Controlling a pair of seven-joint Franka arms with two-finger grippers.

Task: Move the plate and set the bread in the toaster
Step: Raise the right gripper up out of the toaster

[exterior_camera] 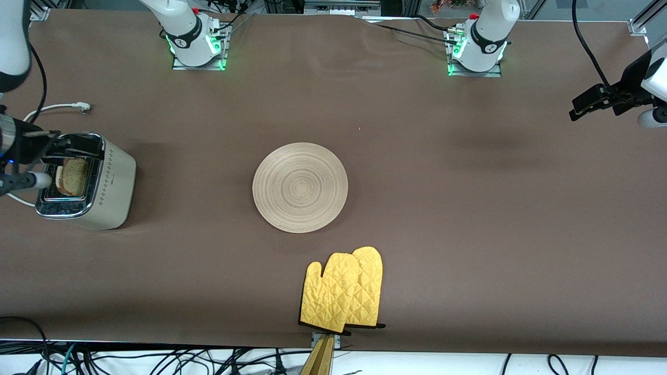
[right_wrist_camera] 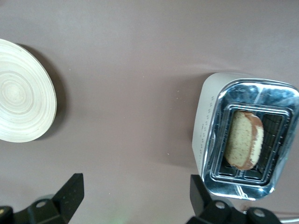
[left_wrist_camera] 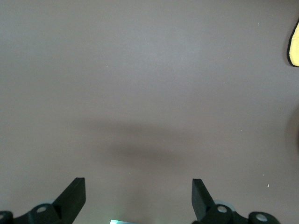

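The pale wooden plate (exterior_camera: 300, 187) lies flat near the middle of the table; it also shows in the right wrist view (right_wrist_camera: 18, 109). The cream-white toaster (exterior_camera: 112, 182) stands at the right arm's end of the table. The bread (exterior_camera: 73, 176) sits in one of its slots, leaning, with its top sticking out. The right wrist view shows the toaster (right_wrist_camera: 208, 130) and the bread (right_wrist_camera: 244, 140) from above. My right gripper (exterior_camera: 52, 146) is open and empty, up in the air by the toaster (right_wrist_camera: 135, 200). My left gripper (exterior_camera: 583, 107) is open and empty over bare table at the left arm's end (left_wrist_camera: 138, 200).
A pair of yellow oven mitts (exterior_camera: 344, 289) lies nearer to the front camera than the plate, at the table's edge; a corner shows in the left wrist view (left_wrist_camera: 294, 44). The toaster's white cord (exterior_camera: 57, 108) trails on the table near the right arm's base.
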